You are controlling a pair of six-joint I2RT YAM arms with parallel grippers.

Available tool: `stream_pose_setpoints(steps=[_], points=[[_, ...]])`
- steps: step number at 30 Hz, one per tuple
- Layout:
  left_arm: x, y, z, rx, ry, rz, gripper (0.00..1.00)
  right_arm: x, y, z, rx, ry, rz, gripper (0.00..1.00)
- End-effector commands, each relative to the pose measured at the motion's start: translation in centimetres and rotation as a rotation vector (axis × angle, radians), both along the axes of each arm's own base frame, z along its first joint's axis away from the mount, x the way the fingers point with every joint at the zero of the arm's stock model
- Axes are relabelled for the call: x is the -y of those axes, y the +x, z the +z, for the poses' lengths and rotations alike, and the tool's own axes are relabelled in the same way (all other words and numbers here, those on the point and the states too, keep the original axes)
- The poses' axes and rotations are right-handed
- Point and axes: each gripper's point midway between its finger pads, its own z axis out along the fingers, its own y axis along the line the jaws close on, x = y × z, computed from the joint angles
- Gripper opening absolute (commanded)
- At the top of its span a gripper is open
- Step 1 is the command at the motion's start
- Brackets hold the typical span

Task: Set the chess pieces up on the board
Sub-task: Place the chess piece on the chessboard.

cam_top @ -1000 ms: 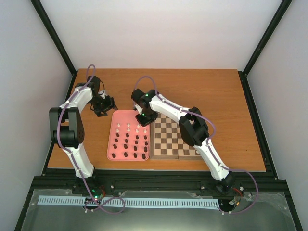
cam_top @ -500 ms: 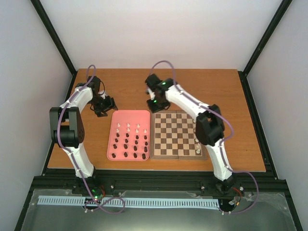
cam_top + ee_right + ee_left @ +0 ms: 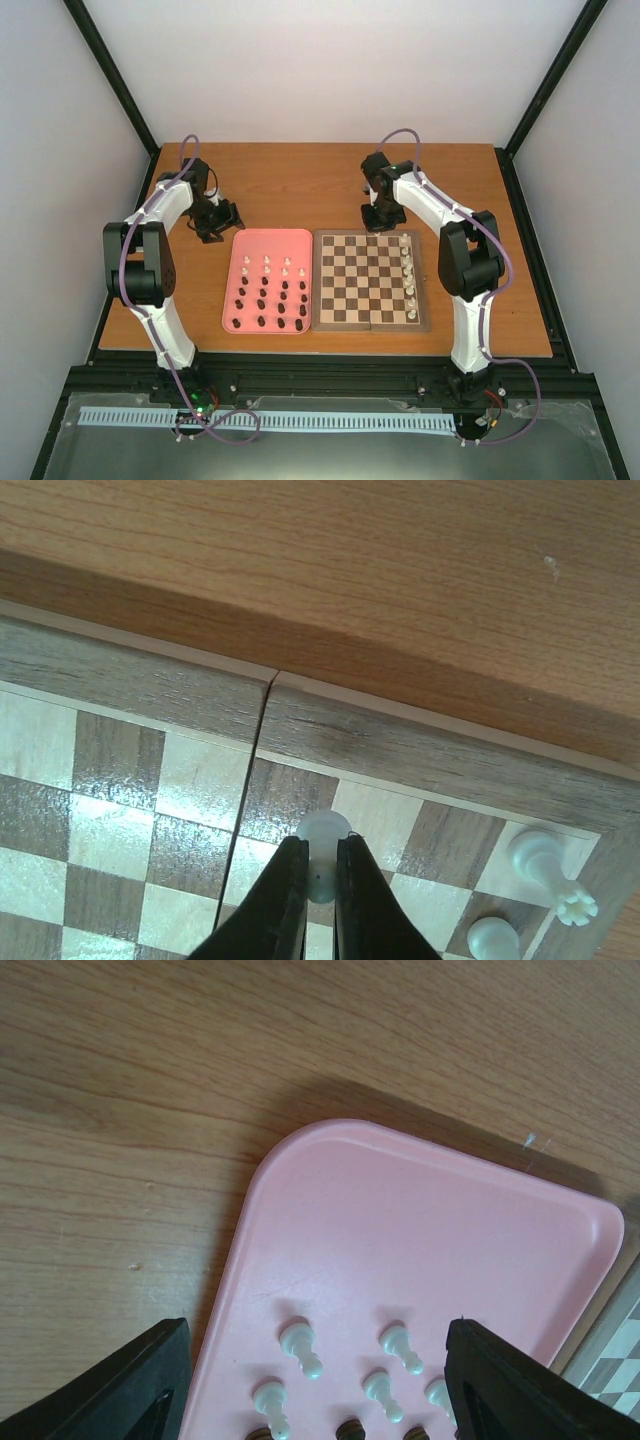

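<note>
Right gripper (image 3: pixel 320 858) pinching white piece (image 3: pixel 324 830) over board (image 3: pixel 400 750) far edge — left gripper (image 3: pixel 318 1365) agape, empty, above tray (image 3: pixel 400 1200).

On the tabletop (image 3: pixel 300 180), the tray (image 3: pixel 270 243) lies just left of the board (image 3: pixel 360 285). Most chess pieces (image 3: pixel 265 291) stand in the tray; several line the board's right edge.
</note>
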Motion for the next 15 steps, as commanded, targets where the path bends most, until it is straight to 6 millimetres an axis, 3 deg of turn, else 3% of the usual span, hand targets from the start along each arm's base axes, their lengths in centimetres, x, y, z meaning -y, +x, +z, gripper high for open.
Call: stream_pose_setpoints(steps=[1, 15], points=[[0.1, 0.9, 0.7, 0.022, 0.003, -0.021, 0.78, 1.1, 0.4, -0.2, 0.019, -0.045, -0.014, 0.03], [0.1, 0.9, 0.2, 0.008, 0.002, -0.020, 0.78, 4.0, -1.5, -0.5, -0.018, -0.096, -0.047, 0.03]])
